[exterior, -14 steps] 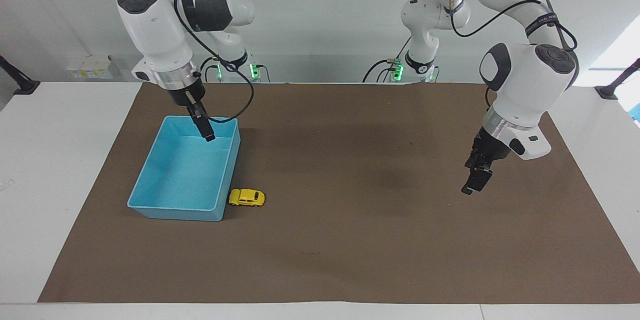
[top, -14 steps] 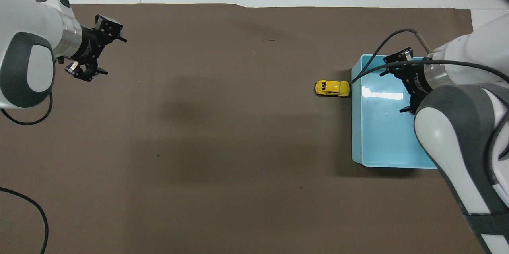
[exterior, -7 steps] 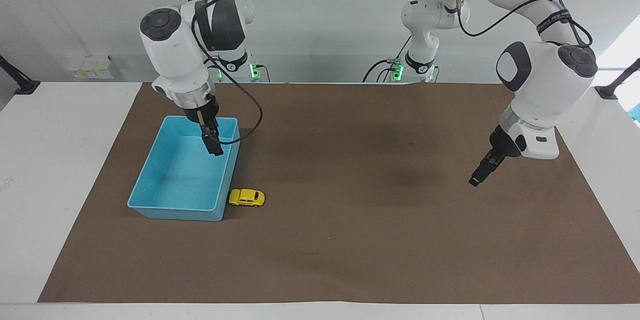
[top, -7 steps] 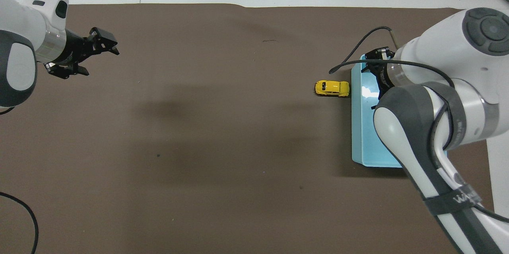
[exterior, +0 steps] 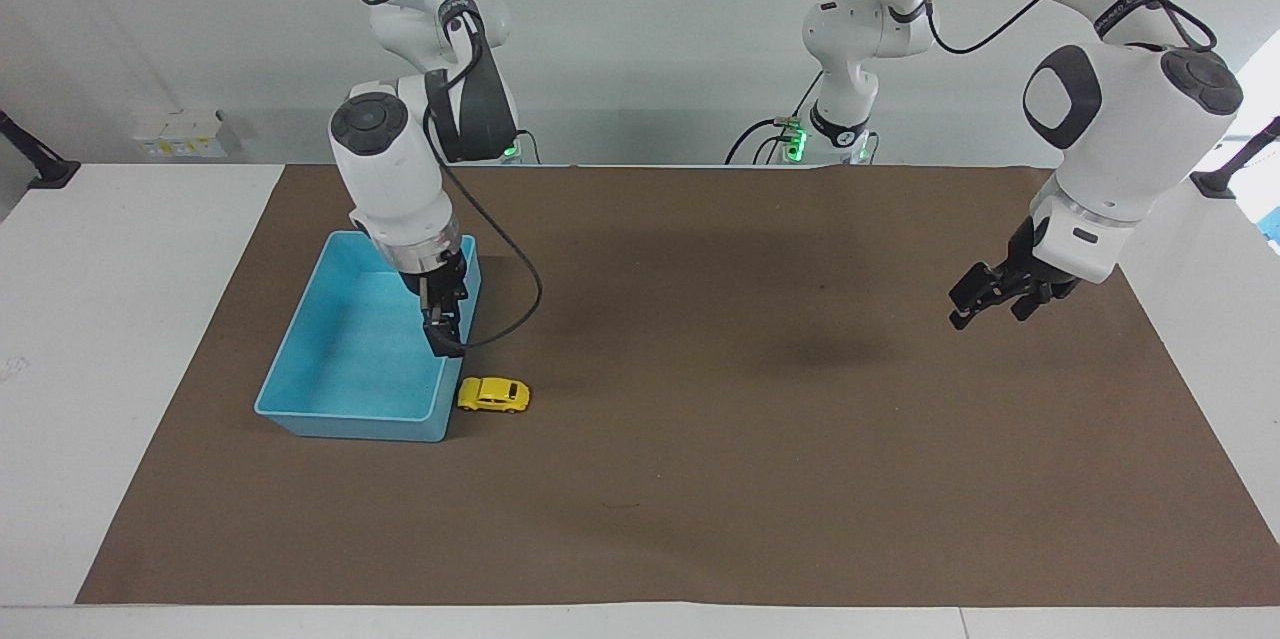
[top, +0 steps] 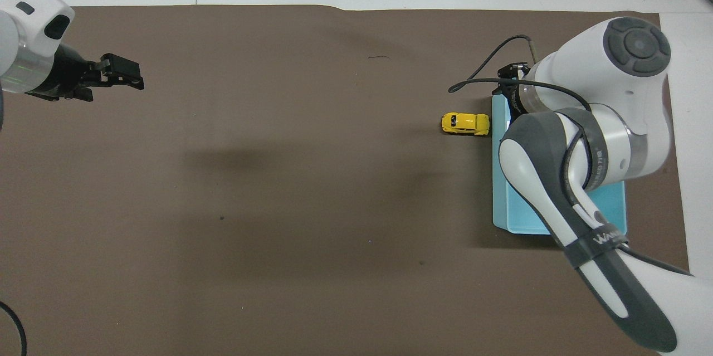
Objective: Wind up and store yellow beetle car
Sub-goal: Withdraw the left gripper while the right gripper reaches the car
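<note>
The yellow beetle car (exterior: 493, 394) stands on the brown mat, right beside the blue bin (exterior: 345, 416), at the bin's corner farther from the robots. It also shows in the overhead view (top: 465, 123), next to the bin (top: 610, 211). My right gripper (exterior: 445, 344) points down over the bin's wall on the car's side, a little above the rim and just short of the car. In the overhead view the right arm hides it. My left gripper (exterior: 985, 307) is open and empty, raised over the mat at the left arm's end (top: 120, 69).
The brown mat (exterior: 700, 479) covers most of the white table. The right arm's black cable (exterior: 520, 269) loops down beside the bin. The bin holds nothing.
My right gripper has moved across the bin and lower, toward the car. My left gripper has risen, turned and drawn toward the left arm's end. The car has not moved.
</note>
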Action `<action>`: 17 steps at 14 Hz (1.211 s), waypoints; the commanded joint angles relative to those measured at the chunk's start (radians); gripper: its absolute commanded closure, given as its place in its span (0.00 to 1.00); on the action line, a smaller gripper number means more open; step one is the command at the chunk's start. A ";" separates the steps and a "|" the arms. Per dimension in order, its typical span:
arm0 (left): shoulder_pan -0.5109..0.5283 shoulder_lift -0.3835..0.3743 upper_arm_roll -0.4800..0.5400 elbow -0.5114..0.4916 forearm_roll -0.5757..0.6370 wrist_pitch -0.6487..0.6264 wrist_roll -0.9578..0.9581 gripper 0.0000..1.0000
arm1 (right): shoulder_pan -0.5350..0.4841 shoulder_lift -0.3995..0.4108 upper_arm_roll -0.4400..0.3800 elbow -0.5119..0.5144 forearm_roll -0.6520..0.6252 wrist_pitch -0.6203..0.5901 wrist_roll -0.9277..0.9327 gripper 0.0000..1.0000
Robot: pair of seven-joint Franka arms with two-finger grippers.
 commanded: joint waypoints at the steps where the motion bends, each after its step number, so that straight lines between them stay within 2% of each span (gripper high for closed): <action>1: 0.013 -0.073 -0.006 -0.035 0.013 -0.059 0.077 0.00 | 0.007 0.043 0.001 0.002 -0.016 0.051 0.060 0.00; 3: 0.004 -0.102 -0.006 -0.033 0.101 -0.102 0.100 0.00 | 0.018 0.081 0.001 -0.001 -0.016 0.103 0.092 0.00; 7: 0.010 -0.180 -0.011 -0.046 0.108 -0.179 0.103 0.00 | 0.030 0.132 0.001 -0.006 -0.016 0.177 0.128 0.00; 10: 0.005 -0.236 -0.012 -0.062 0.106 -0.205 0.102 0.00 | 0.027 0.132 0.001 -0.075 -0.021 0.240 0.126 0.00; 13: 0.002 -0.265 -0.012 -0.062 0.105 -0.257 0.129 0.00 | 0.027 0.132 0.000 -0.156 -0.036 0.362 0.126 0.00; 16: 0.013 -0.282 0.003 -0.062 0.089 -0.295 0.203 0.00 | 0.026 0.132 0.000 -0.168 -0.036 0.383 0.125 0.00; 17: 0.020 -0.282 0.002 -0.062 0.089 -0.292 0.202 0.00 | 0.026 0.131 0.000 -0.173 -0.039 0.386 0.118 0.17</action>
